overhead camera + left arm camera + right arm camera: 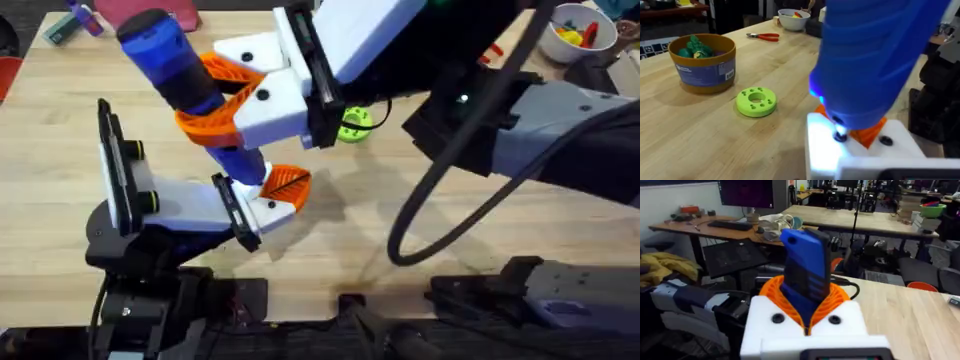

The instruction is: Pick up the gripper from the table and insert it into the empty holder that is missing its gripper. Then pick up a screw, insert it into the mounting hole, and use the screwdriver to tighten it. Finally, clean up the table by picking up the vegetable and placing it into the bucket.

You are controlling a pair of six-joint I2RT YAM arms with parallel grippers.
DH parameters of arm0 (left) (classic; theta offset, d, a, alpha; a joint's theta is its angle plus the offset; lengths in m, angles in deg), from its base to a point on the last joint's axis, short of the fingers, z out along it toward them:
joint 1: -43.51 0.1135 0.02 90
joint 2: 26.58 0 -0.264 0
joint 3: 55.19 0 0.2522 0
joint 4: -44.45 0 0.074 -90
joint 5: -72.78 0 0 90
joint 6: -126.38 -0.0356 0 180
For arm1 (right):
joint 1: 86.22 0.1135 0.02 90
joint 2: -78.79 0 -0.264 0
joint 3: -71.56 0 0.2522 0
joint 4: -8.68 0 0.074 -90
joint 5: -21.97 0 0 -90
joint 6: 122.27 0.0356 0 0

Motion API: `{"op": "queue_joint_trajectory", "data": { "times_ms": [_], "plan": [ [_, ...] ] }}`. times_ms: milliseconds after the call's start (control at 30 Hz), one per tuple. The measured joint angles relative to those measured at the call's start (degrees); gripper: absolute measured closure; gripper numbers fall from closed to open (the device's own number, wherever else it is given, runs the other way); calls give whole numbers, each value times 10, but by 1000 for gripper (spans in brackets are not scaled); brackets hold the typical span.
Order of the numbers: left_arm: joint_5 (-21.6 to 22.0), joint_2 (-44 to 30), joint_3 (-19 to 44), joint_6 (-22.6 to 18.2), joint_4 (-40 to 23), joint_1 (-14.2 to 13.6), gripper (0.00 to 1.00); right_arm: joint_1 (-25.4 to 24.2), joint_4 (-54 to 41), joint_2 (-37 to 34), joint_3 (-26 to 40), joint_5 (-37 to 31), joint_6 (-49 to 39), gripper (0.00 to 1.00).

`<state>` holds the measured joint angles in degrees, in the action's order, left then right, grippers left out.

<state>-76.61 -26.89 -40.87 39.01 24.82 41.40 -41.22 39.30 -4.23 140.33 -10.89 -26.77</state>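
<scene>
While the right gripper (225, 100) reaches across to the left half of the table (420, 270), its white-and-orange fingers are clamped on the screwdriver (165, 55), which leans with its blue body up toward the far left and its lower end down at the left arm's jaw. Right wrist view confirms the grip: orange ribbed pads (772, 292) wrap both sides of the blue body (807, 275).

Left gripper (275, 195) sits low near the table's front edge, left of centre. The white holder (270, 210) carries an orange wedge (290, 182) on top. Can't tell whether the left jaws are open or closed; the screwdriver covers them.

In the left wrist view the screwdriver (875, 60) comes down onto the white finger base (850, 150), its tip meeting the base at a dark hole, orange plastic (870, 135) right behind it. A blue glow shows at the driver's lower end.

Bucket (702, 62) stands on the table well apart from the jaw, green toys inside. Green holed disc (756, 101) lies between the bucket and the left jaw. Red-handled pliers (765, 36) and a white bowl (793, 19) with coloured toys sit farther back. Can't pick out the yellow vegetable for sure.
</scene>
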Motion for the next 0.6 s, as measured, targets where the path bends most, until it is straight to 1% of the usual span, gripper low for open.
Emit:
{"op": "queue_joint_trajectory", "data": {
  "times_ms": [400,600],
  "plan": [
    [0,0,0,0,0,0,993,0,-1,0,0,0,0,977],
    [0,0,0,0,0,0,993,0,38,-2,-1,-6,16,977]
  ]
}}
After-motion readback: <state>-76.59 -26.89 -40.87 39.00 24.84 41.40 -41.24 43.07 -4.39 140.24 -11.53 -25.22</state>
